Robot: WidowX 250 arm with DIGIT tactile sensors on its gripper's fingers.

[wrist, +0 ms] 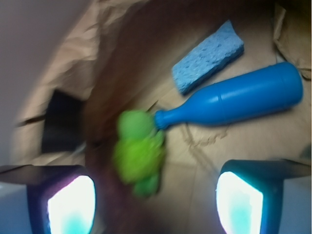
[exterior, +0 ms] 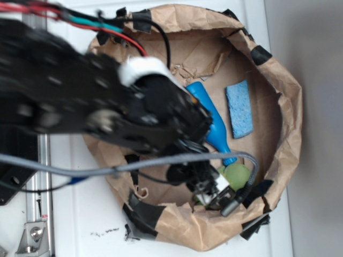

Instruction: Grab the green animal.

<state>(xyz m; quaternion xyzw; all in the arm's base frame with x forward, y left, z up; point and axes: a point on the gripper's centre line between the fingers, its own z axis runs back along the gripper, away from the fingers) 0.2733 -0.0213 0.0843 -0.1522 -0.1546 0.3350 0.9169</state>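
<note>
1. The green animal (wrist: 139,152) is a small, fuzzy, yellow-green plush with a rounded head at its top; it is blurred in the wrist view, just left of centre.
2. It lies on the brown floor of a paper-walled basin (exterior: 289,96), and the neck of a blue bottle (wrist: 239,100) touches its head from the right.
3. The gripper (wrist: 156,202) is spread wide: its two pads sit at the lower left and lower right corners, with the toy above the gap between them and touching neither.
4. A blue sponge (wrist: 208,55) lies in the upper right, apart from the toy.
5. The basin's crumpled wall rises close on the toy's left; the bare floor to its lower right is open.
</note>
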